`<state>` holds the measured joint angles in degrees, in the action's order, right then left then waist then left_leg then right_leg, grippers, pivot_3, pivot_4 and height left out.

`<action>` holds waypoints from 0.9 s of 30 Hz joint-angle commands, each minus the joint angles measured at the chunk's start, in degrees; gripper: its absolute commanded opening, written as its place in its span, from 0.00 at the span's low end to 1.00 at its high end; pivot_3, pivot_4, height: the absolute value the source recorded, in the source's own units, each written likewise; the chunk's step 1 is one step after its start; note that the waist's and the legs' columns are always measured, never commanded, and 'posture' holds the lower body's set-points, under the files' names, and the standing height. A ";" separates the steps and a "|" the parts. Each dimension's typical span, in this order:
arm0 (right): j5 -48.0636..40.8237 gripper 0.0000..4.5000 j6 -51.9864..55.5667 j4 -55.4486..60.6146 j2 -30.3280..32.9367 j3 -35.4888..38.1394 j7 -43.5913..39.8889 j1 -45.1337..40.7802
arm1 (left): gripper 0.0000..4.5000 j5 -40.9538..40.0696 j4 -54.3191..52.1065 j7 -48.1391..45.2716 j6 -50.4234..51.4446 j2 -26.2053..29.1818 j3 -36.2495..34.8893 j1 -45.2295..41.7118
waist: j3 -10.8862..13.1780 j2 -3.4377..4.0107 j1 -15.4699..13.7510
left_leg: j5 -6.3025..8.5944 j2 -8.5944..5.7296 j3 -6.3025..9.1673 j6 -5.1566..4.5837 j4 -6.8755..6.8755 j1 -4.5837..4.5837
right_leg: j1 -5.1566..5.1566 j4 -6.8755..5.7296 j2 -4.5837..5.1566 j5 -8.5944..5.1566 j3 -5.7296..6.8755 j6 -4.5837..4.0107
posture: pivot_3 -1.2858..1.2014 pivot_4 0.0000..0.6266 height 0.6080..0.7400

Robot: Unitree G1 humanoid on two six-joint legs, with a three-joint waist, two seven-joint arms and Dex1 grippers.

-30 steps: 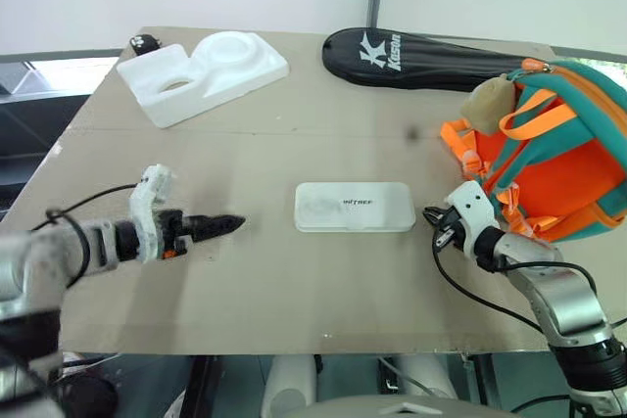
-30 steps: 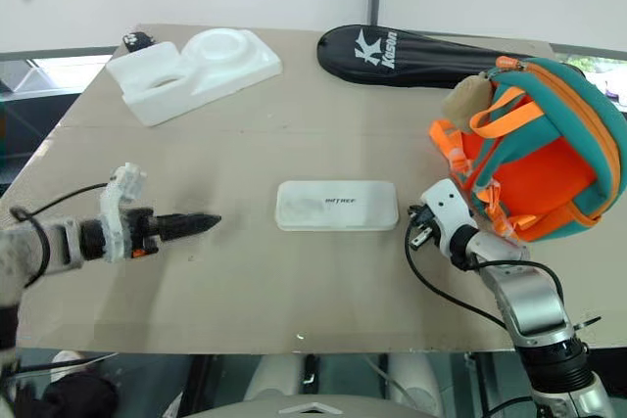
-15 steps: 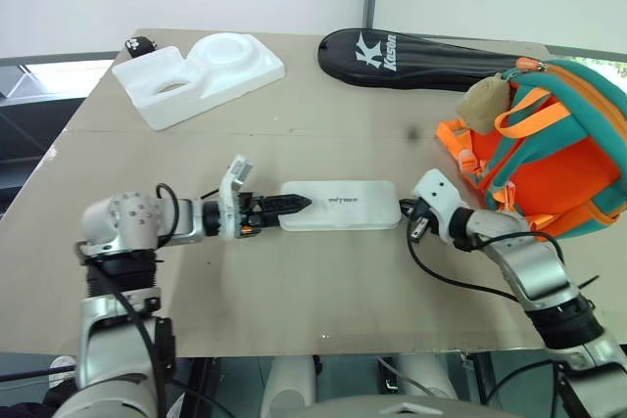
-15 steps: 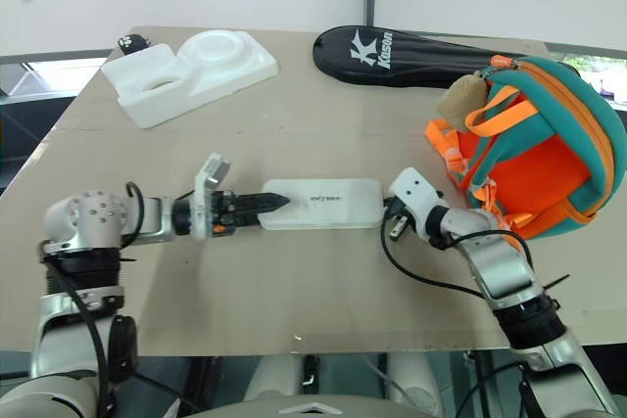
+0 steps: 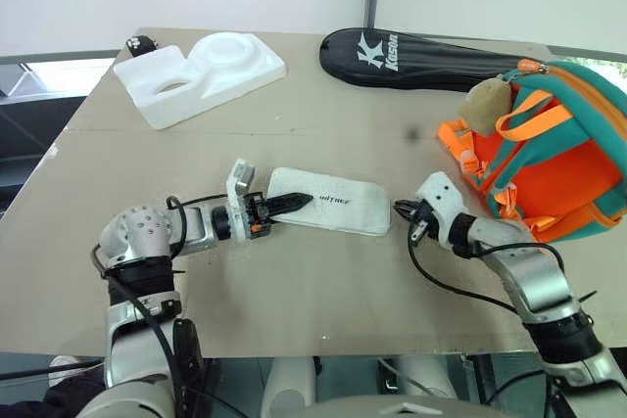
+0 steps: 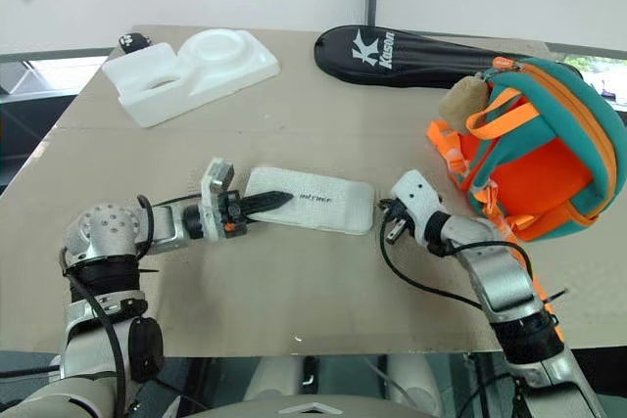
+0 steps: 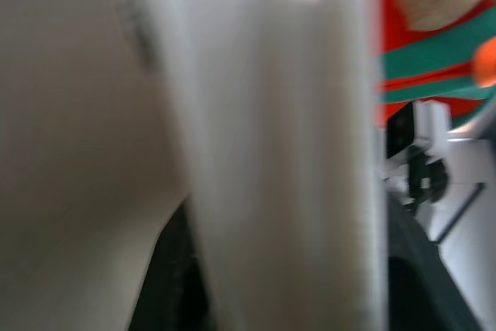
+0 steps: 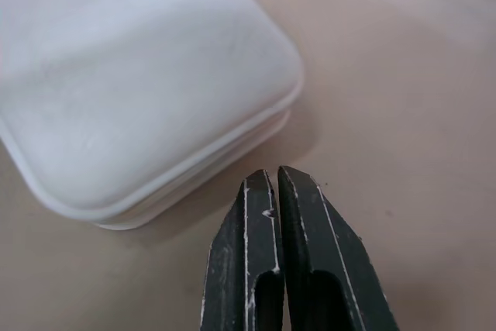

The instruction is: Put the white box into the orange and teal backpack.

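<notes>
White box (image 5: 330, 201) at centre frame on the bench (image 5: 294, 291), skewed, its left end raised in the left tool (image 5: 294, 204). Left tool reaching in from lower left, black fingers (image 5: 286, 206) pinching the box's left end (in the left wrist view the pale case (image 7: 271, 153) runs up between the dark fingers). Right tool (image 8: 277, 184) just off the box's right corner, tips pressed together, apart from the case by a thin strip of bench; seen from the head, coming in from lower right beside the box's right end (image 6: 394, 214). Orange and teal backpack (image 5: 554, 159) at right of frame, standing on the bench, orange straps toward the middle, beige plush charm (image 5: 487, 100) at its upper left. Right arm lying between box and backpack. White styrofoam block (image 5: 201, 70) at upper left, with a small black thing (image 5: 140, 44) by its far corner. Black racket bag (image 5: 421, 50) along the top, right of centre, above the backpack.
</notes>
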<state>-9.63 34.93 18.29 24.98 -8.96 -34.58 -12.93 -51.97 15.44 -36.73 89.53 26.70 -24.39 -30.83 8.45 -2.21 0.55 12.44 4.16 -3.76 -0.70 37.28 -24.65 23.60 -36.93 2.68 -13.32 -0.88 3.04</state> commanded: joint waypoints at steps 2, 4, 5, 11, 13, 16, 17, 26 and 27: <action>-10.40 0.20 11.19 20.20 1.53 13.28 1.63 8.14 | 0.21 -1.54 -3.50 3.89 2.33 -1.16 -5.51 -0.85 | 0.00 -0.01 -0.08 | 0.00 0.01 0.07 0.01 -0.02 -0.03 | 0.00 0.00 0.00 -0.01 0.06 -0.01 | 0.52 0.24 1.00; -15.37 0.32 15.36 27.63 1.92 18.04 1.80 12.24 | 0.21 -2.42 -4.06 5.09 2.87 -1.80 -7.14 -1.51 | 0.00 0.00 0.06 | 0.00 0.00 0.08 0.01 -0.04 -0.01 | 0.00 0.00 0.00 -0.01 0.07 -0.01 | 0.52 0.24 1.00; -18.82 0.46 17.76 31.60 1.02 22.15 2.86 14.53 | 0.21 -2.83 -5.49 5.15 2.49 -1.95 -7.38 -1.42 | 0.01 0.02 0.03 | 0.00 0.01 0.07 0.01 -0.04 -0.01 | 0.00 0.00 -0.01 -0.01 0.05 -0.01 | 0.52 0.24 1.00; -29.74 1.00 24.14 41.70 -1.57 39.01 14.73 21.83 | 0.21 -5.79 -8.44 7.83 2.67 -5.00 -12.34 -3.58 | 0.00 -0.04 -0.02 | 0.00 -0.01 0.13 0.01 -0.02 0.00 | -0.02 0.01 0.00 -0.01 0.06 -0.01 | 0.52 0.24 1.00; -32.90 1.00 24.27 41.71 0.02 40.57 19.39 23.01 | 0.21 -6.14 -11.71 8.52 1.14 -6.46 -11.54 -3.73 | -0.01 -0.05 -0.09 | 0.00 -0.03 0.10 0.00 0.01 0.00 | -0.03 0.04 0.03 -0.01 0.04 -0.02 | 0.52 0.24 1.00; -35.25 1.00 26.06 41.71 -0.36 41.10 28.49 20.98 | 0.21 -7.37 -14.84 10.63 0.81 -9.63 -11.67 -5.29 | -0.01 -0.05 -0.14 | 0.00 -0.07 0.10 0.00 0.01 -0.02 | -0.03 0.05 0.07 -0.13 0.02 -0.22 | 0.52 0.24 1.00; -34.66 1.00 27.31 41.61 -1.32 40.89 31.30 18.90 | 0.21 -7.50 -15.74 11.03 0.33 -10.29 -11.22 -5.49 | -0.01 -0.05 -0.11 | 0.00 -0.07 0.10 0.00 0.01 -0.01 | -0.03 0.04 0.06 -0.13 0.02 -0.22 | 0.52 0.24 1.00; -19.87 1.00 20.08 18.25 -6.24 29.01 44.28 -6.75 | 0.21 -10.44 -22.90 16.66 -4.72 -15.51 -10.65 -6.93 | 0.01 -0.02 0.15 | 0.00 -0.10 0.10 -0.01 0.00 -0.01 | 0.00 0.04 -0.02 -0.01 -0.07 -0.04 | 0.52 0.24 1.00; -18.03 1.00 17.86 15.92 -6.47 27.76 44.15 -7.89 | 0.21 -10.79 -23.38 17.35 -5.28 -15.74 -10.58 -6.69 | 0.01 -0.02 -0.01 | 0.00 -0.10 0.12 -0.01 -0.01 -0.02 | 0.00 0.04 -0.02 -0.01 -0.05 -0.02 | 0.52 0.24 1.00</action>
<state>-30.60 56.62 35.52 18.62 19.77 8.85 -20.26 -60.29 -5.38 -19.78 86.15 11.27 -34.16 -36.64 8.46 -2.23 0.54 12.43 4.05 -3.61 -0.71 37.23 -24.73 23.62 -36.85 2.67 -13.32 -0.88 3.02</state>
